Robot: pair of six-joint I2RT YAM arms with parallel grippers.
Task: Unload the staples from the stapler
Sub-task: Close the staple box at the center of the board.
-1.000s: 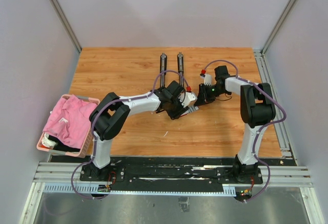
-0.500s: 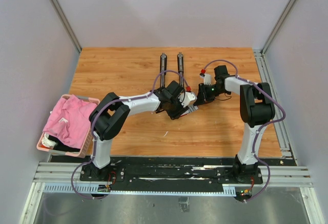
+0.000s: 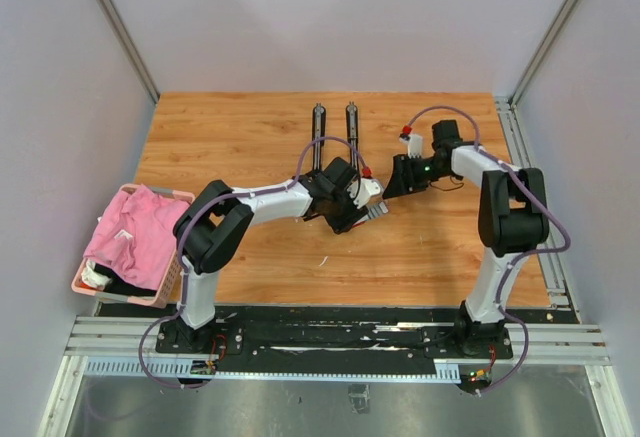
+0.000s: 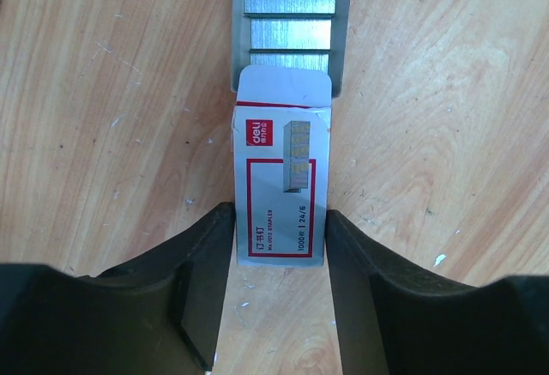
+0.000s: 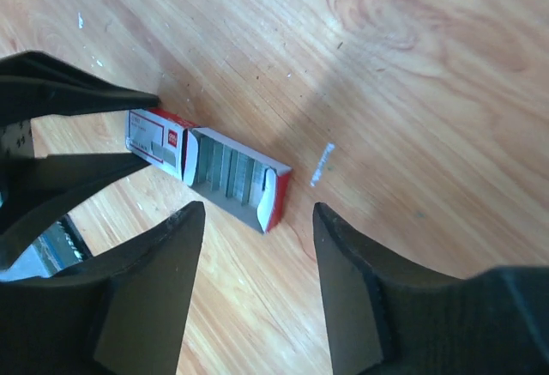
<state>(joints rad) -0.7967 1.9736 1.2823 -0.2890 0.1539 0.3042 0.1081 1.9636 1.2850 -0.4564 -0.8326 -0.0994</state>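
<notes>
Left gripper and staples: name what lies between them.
The red-and-white box, flanked by the left gripper; the staples sit in its tray beyond, per the left wrist view.

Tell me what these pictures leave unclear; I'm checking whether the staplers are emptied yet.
- Staplers: overhead view, too small to show whether they are loaded; the left arm covers their near ends.
- Tray: left wrist view, far end cut off by the top edge.
- Left hand: its fingers flank the box; pressing or just touching, unclear.
</notes>
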